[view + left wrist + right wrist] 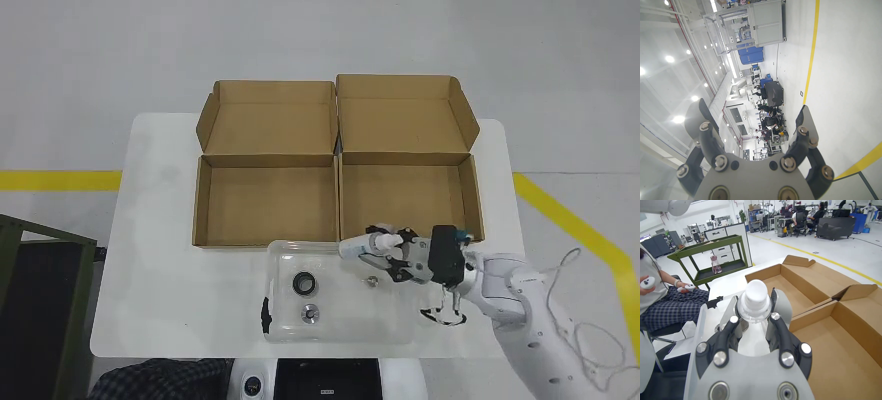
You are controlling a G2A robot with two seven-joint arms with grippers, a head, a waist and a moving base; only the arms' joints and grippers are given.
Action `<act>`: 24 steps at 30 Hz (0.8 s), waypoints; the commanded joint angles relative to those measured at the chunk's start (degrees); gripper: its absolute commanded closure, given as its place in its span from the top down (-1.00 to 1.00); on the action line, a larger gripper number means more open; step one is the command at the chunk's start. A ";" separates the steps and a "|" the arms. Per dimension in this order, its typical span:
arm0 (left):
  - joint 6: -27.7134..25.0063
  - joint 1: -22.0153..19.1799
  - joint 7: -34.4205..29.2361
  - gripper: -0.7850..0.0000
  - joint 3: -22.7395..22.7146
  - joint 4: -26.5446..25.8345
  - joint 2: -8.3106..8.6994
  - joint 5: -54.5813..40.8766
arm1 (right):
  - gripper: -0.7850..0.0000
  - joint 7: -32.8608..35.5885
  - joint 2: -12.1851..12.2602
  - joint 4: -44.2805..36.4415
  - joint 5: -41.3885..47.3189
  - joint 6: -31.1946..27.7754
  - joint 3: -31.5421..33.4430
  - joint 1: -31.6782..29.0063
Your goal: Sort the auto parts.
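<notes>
My right gripper (pixel 378 250) is shut on a white plastic part with a rounded cap (pixel 755 302), held over the far right corner of the clear tray (pixel 280 330), close to the near wall of the right cardboard box (pixel 470 205). In the tray lie a black ring (pixel 304 284), a small round metal part (pixel 312 314) and a small metal piece (pixel 371 281). My left gripper (pixel 753 117) is open, held up facing the room, with nothing between its fingers.
Two open cardboard boxes stand side by side behind the tray, the left box (pixel 200 200) and the right one, both bare inside. A black clip (pixel 266 318) sits at the tray's left edge. A green cart (pixel 713 255) stands beside the table.
</notes>
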 commanded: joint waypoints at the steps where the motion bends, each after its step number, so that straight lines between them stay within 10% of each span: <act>1: 0.00 0.00 0.00 1.00 0.00 0.00 0.00 0.00 | -1.00 -0.44 0.04 0.38 1.87 0.50 0.80 0.10; 24: 0.00 0.00 0.00 1.00 0.00 0.00 0.00 0.00 | -1.00 0.12 -0.60 4.30 11.38 8.04 1.85 3.85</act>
